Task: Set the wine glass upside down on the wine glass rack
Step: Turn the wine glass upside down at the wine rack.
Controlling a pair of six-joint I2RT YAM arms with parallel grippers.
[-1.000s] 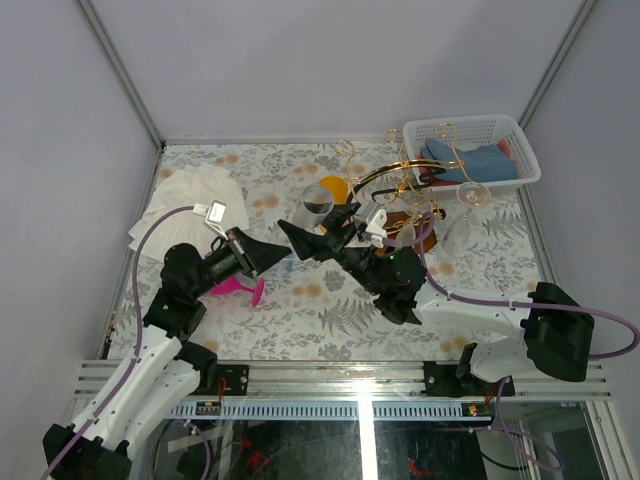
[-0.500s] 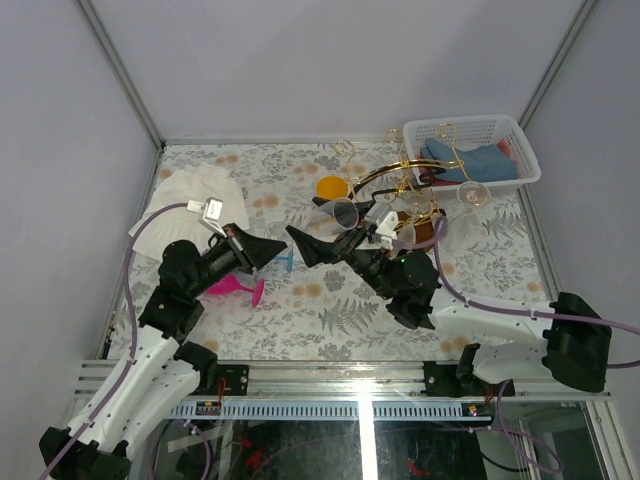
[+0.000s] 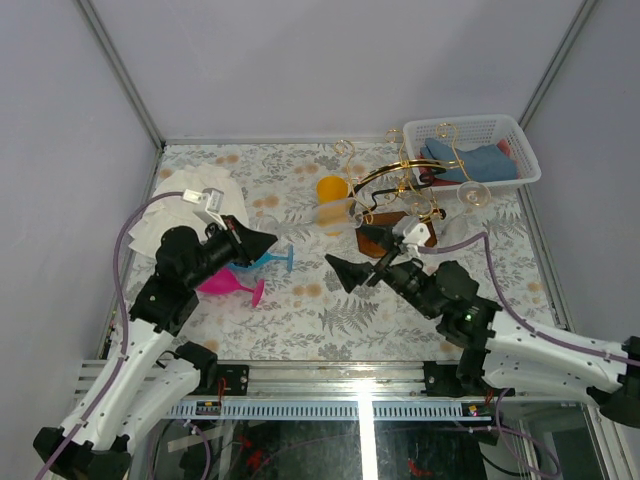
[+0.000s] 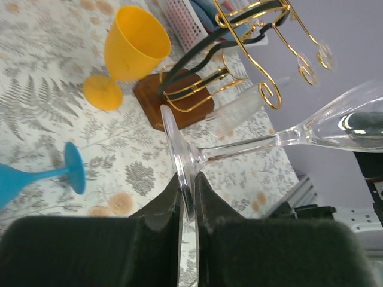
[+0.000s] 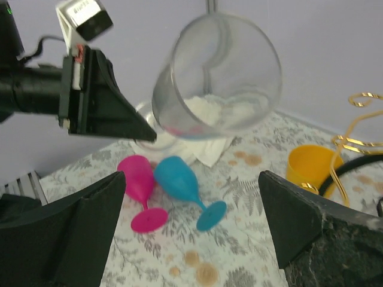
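Note:
The clear wine glass (image 4: 251, 145) lies sideways in the air. My left gripper (image 4: 188, 190) is shut on the rim of its foot, and its stem and bowl reach to the right. In the right wrist view its bowl (image 5: 218, 78) hangs above and ahead of my right gripper (image 5: 191, 230), which is open and empty, apart from the glass. In the top view the left gripper (image 3: 262, 242) is left of centre and the right gripper (image 3: 360, 255) is right of it. The wine glass rack (image 3: 400, 185), gold wire and a black arch on a wooden base (image 4: 179, 101), stands beyond the glass.
A yellow goblet (image 3: 332, 190) stands by the rack. A blue goblet (image 5: 182, 188) and a pink goblet (image 5: 134, 185) lie on the patterned table. Another clear glass (image 4: 239, 110) hangs on the rack. A white basket (image 3: 470, 150) sits at the back right, a white cloth (image 3: 175, 200) at the left.
My right gripper has drawn back toward the near right, away from the glass bowl. My left gripper still holds the glass by its foot.

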